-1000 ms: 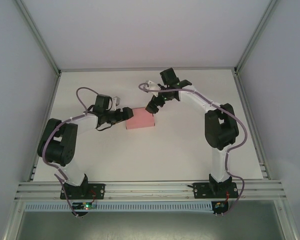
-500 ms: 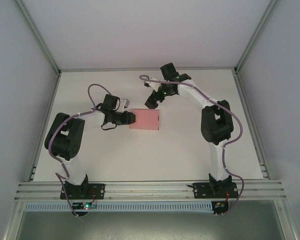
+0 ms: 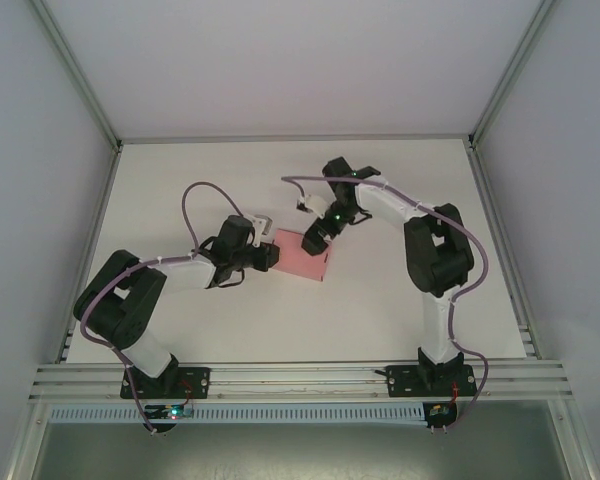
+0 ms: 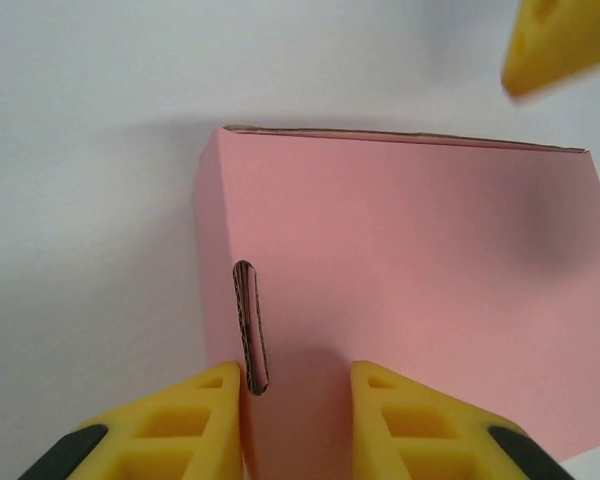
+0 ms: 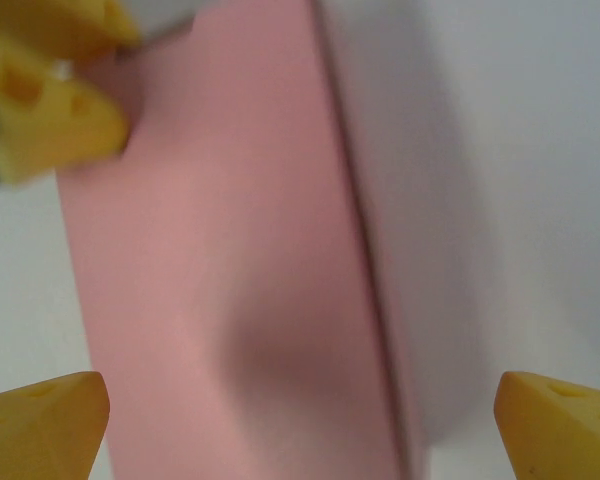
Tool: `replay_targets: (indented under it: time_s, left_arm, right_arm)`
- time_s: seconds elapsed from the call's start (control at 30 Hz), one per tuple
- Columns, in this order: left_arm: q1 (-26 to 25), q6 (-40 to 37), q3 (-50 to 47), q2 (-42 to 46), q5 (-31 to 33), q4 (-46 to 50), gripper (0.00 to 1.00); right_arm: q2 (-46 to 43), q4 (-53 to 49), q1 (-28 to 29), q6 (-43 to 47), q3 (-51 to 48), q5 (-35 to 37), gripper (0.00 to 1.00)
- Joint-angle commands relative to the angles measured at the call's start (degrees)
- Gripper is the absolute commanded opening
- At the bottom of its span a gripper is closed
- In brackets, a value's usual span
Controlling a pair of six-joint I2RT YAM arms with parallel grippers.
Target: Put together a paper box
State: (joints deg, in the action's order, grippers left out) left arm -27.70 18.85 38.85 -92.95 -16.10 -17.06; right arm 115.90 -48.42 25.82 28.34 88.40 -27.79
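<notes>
Paper box (image 3: 305,258), pink, closed-looking top face, sits mid-table (image 3: 410,190) between the two arms. Left gripper (image 3: 267,257) is at the box's left end. Its yellow fingers (image 4: 215,420) are drawn in narrow and grasp the card edge, with a pink strip pinched between them and a dark slot (image 4: 250,325) just beside one pad. Right gripper (image 3: 318,234) hangs over the far right corner, fingers (image 5: 40,420) spread wide, released, straddling the pink top. Cannot tell whether the box lies flat or tipped
</notes>
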Motion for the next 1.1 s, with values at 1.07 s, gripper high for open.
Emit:
replay_targets:
  time_s: [1.07]
  left_arm:
    - [-1.52, 2.28, -1.58, -3.93, 5.39, 4.67, 0.13]
  right_arm:
    - [-37.94, 45.68, 1.76, -6.56, -46.65, 1.89, 0.98]
